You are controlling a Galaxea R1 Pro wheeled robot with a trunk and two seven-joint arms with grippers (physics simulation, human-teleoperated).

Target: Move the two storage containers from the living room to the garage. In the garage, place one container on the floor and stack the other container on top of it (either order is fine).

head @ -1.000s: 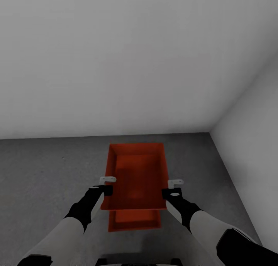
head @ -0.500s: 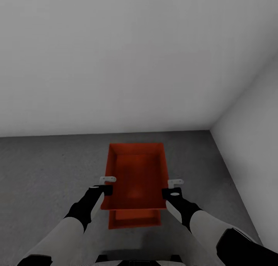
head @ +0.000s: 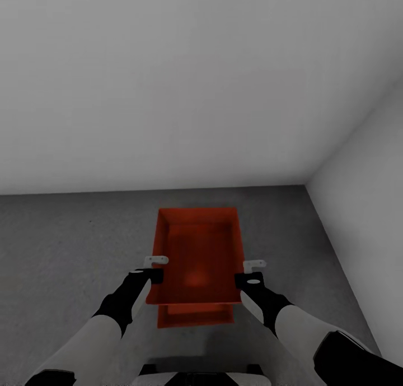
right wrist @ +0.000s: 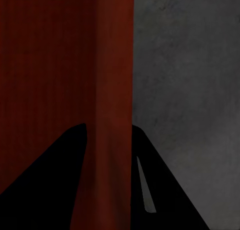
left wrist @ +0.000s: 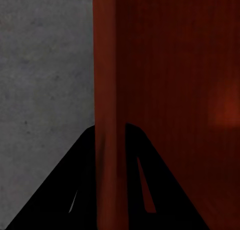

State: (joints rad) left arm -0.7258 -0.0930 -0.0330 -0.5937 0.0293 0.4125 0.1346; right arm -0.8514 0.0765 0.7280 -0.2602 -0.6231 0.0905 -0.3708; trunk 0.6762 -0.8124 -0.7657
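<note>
Left gripper (head: 152,268) and right gripper (head: 249,271) each clamped on a side wall of upper container (head: 196,251), held over dark floor (head: 67,246). Lower container (head: 195,315) beneath, mostly hidden, near end showing.

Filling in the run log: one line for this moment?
place: garage floor | left gripper, right gripper: each shut on upper container wall | lower container beneath, on floor

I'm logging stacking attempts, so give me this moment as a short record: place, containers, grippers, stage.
place: garage corner, grey concrete floor, pale walls
upper container: held above the lower one, level
lower container: on the floor, near end showing
left gripper: clamped on the upper container's left wall
right gripper: clamped on its right wall
stage: stack not yet released
</note>
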